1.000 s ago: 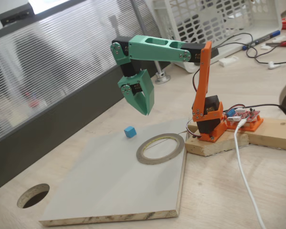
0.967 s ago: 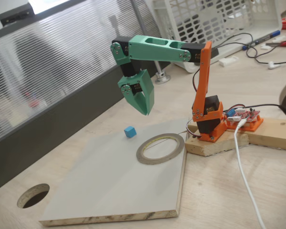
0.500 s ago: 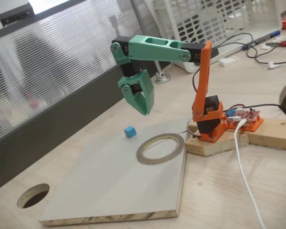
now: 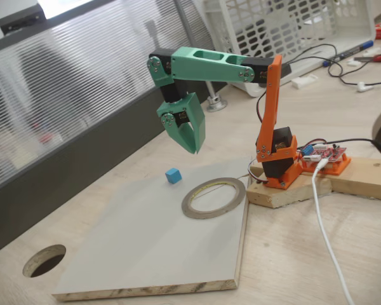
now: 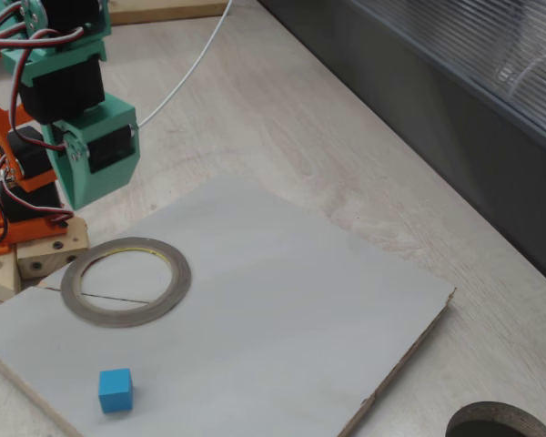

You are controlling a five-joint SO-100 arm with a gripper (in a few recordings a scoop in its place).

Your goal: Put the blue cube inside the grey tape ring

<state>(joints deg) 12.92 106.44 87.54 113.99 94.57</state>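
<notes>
The blue cube (image 4: 173, 175) (image 5: 116, 390) rests on a pale grey board (image 4: 146, 248) (image 5: 291, 309), a short way from the grey tape ring (image 4: 203, 214) (image 5: 184, 278), which lies flat with its centre hollow. My green gripper (image 4: 195, 150) (image 5: 74, 202) hangs in the air pointing down, its jaws together with nothing between them. In a fixed view its tip is above and slightly right of the cube, above the ring's far left edge. Cube and ring lie apart.
The arm's orange base (image 4: 279, 168) stands on a wooden block right of the board. A white cable (image 4: 324, 235) runs across the table. A round dark hole (image 4: 44, 260) (image 5: 500, 423) sits in the tabletop beyond the board's corner. A dark wall panel (image 5: 455, 118) borders the table.
</notes>
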